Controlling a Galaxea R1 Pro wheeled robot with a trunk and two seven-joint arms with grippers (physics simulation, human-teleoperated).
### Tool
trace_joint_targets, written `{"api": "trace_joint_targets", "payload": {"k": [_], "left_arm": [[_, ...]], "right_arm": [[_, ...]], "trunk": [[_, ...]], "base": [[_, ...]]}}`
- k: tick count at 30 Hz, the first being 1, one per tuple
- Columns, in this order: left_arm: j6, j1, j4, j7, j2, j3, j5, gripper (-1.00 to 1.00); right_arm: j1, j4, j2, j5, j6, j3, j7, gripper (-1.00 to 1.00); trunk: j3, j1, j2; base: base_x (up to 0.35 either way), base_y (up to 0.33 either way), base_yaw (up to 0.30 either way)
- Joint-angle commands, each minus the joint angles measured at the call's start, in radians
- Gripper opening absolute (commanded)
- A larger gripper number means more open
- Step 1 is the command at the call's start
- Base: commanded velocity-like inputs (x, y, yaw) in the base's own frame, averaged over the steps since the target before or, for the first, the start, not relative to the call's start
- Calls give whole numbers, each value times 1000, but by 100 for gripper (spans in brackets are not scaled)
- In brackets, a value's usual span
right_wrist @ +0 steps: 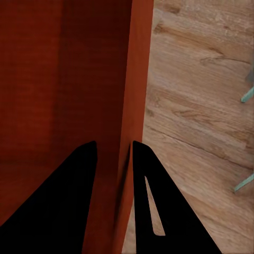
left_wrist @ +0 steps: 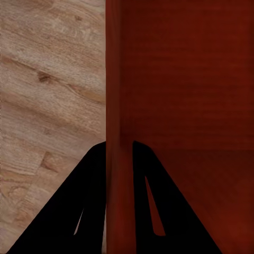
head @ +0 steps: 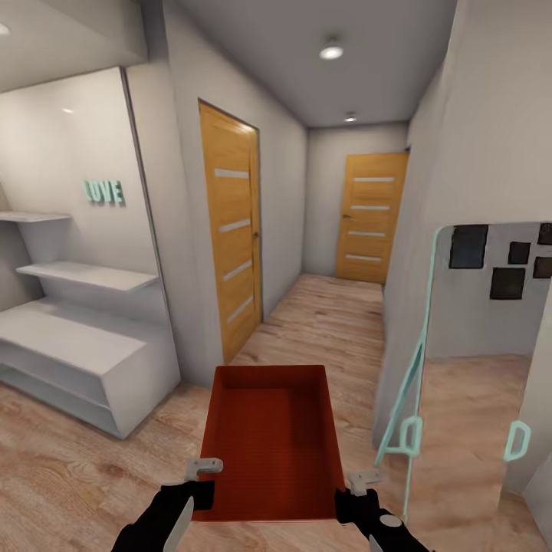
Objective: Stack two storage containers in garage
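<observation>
One rust-red open-top storage container (head: 268,441) hangs in front of me above the wood plank flooring, held level between both arms. My left gripper (head: 201,479) is shut on its left wall near the front corner; in the left wrist view the black fingers (left_wrist: 90,201) straddle that wall (left_wrist: 119,106). My right gripper (head: 351,491) is shut on the right wall, whose rim (right_wrist: 129,95) runs between the fingers (right_wrist: 145,196) in the right wrist view. The container is empty inside.
A hallway runs ahead with a honey-coloured door (head: 231,230) on the left and another (head: 372,218) at the far end. White stepped shelves (head: 73,337) stand at the left under teal letters. A teal-framed leaning mirror (head: 468,360) stands close on the right.
</observation>
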State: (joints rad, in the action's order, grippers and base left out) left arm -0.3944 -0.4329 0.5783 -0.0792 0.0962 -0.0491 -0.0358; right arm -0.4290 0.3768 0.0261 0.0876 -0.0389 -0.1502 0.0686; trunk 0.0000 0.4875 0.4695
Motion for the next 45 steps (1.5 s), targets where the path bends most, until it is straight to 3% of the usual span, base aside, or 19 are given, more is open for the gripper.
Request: {"api": "trace_joint_targets", "payload": {"k": [1,19,34,45], "left_arm": [[-8,-1,3,-7,2,-21,-16,-100],[-8,-1,3,-7,2,-21,-16,-100],[-8,-1,3,-7,2,-21,-16,-100],[-8,-1,3,-7,1,-21,-16,-100]], "right_arm": [[1,-1,0,-15,-4,-32,1,-100],[1,-1,0,-14,-4,-32,11,-100],[1,-1,0,-14,-4,-32,11,-100],[1,-1,0,-14,-4,-32,11,-100]], "trunk": [[0,1,1],[0,1,1],[0,1,1],[0,1,1]], "base": [[299,140,0],[299,141,-3],[299,152,-244],[299,158,-22]]}}
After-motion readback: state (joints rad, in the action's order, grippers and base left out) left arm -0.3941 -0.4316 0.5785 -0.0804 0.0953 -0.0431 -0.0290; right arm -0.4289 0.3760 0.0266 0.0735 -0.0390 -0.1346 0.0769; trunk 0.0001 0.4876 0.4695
